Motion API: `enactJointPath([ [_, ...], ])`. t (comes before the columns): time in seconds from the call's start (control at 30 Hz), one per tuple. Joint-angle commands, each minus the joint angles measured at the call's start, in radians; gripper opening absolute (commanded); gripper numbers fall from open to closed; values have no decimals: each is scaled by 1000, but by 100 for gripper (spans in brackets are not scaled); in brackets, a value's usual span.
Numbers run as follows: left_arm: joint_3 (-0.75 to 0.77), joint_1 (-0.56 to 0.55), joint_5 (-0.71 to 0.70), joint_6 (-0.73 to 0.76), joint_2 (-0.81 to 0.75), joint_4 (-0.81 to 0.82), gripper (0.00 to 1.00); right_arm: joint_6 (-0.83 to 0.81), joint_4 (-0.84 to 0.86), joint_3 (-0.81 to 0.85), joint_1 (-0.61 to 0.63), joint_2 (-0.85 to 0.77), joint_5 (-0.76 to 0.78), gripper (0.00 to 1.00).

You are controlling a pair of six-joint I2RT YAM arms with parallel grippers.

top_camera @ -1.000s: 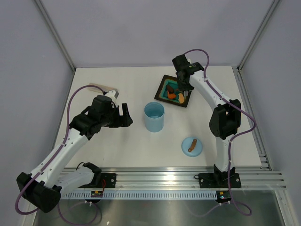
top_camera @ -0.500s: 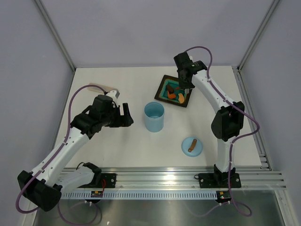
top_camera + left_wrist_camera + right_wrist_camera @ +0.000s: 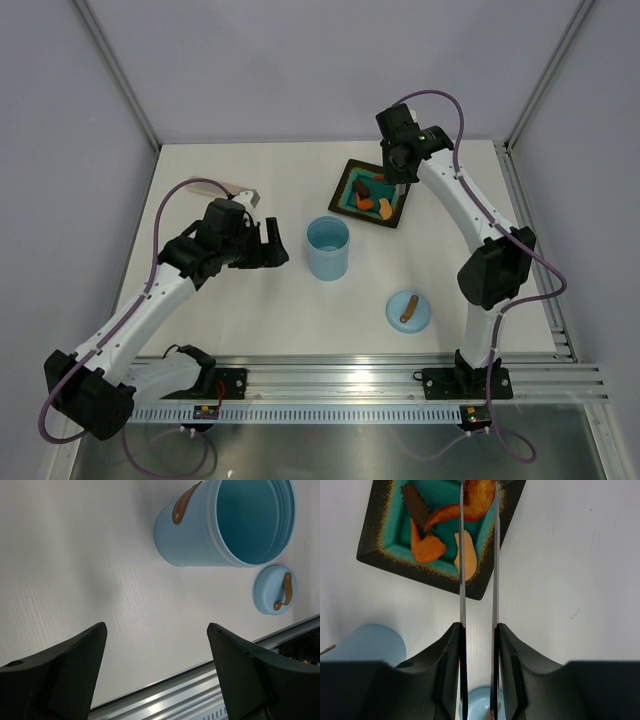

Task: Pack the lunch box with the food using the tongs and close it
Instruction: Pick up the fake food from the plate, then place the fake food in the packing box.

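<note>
Nearest the arm bases, the lid (image 3: 408,310) lies on the surface (image 3: 280,320), off the lunch box (image 3: 328,248) and at its 4 o'clock, with its brown bar facing up. The lunch box stands upright mid-surface with its top open. The left wrist view shows its inside bare, so no piece is packed yet. At its 9 o'clock the left hand (image 3: 272,244) hovers nearby, jaws spread wide and holding nothing.

Farther off, at the lunch box's 1 o'clock, the square plate (image 3: 420,573) carries the food (image 3: 427,548): a brown piece and several orange ones. The right hand (image 3: 478,632) is clamped narrowly on the tongs (image 3: 495,580). Their tips pinch an orange piece (image 3: 478,494) over the plate; I cannot tell whether it is lifted clear.

By my reading this is the first pick, and every transfer and the closing remain.
</note>
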Motion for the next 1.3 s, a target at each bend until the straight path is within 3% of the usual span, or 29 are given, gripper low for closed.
enactJointPath([
  [0.0,3,4,57,-12,20,64,85,4,2,40,32,-103,-16,11],
  [0.27,-17,3,111,-40,56,121,85,10,-35,36,101,-187,-21,11],
  [0.43,9,4,67,-16,63,87,85,13,-49,14,155,-251,-67,11],
  [0.8,89,10,7,-5,66,18,85,-24,-49,-136,275,-443,-157,11],
  [1.27,35,12,-15,-123,2,45,85,-47,-56,-311,390,-603,-176,11],
])
